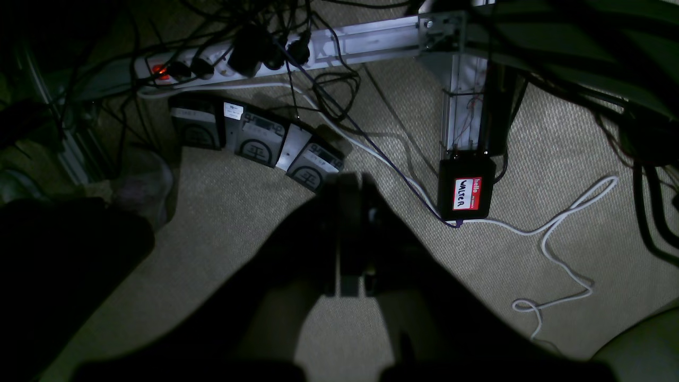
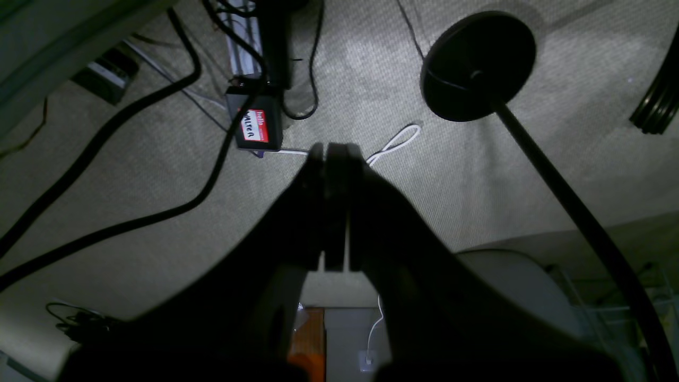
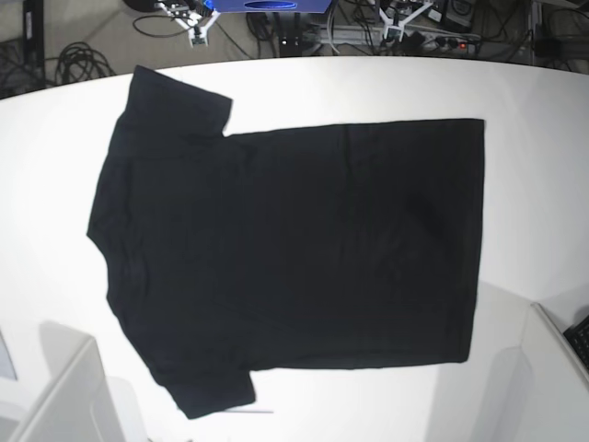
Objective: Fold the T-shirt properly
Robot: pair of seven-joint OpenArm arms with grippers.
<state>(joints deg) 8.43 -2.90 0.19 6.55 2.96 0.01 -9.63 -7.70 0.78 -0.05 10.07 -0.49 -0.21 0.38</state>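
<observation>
Your T-shirt (image 3: pixel 294 249) lies spread flat on the white surface (image 3: pixel 515 92), plain black side up, neck and both sleeves toward the left of the base view and the hem toward the right. Laid out like this, with every edge showing, it looks ready for a first fold, and none has been made yet.

Both arms show small at the top edge of the base view. Both hang off the surface, so each wrist camera looks down at the carpet (image 1: pixel 530 159) and its cables instead of at cloth. The left fingers (image 1: pixel 350 233) are pressed together on nothing, above the floor near a power strip (image 1: pixel 212 66). The right fingers (image 2: pixel 335 207) are likewise together and empty, near a round black stand base (image 2: pixel 477 66). Parked there, they leave the shirt unobstructed.
</observation>
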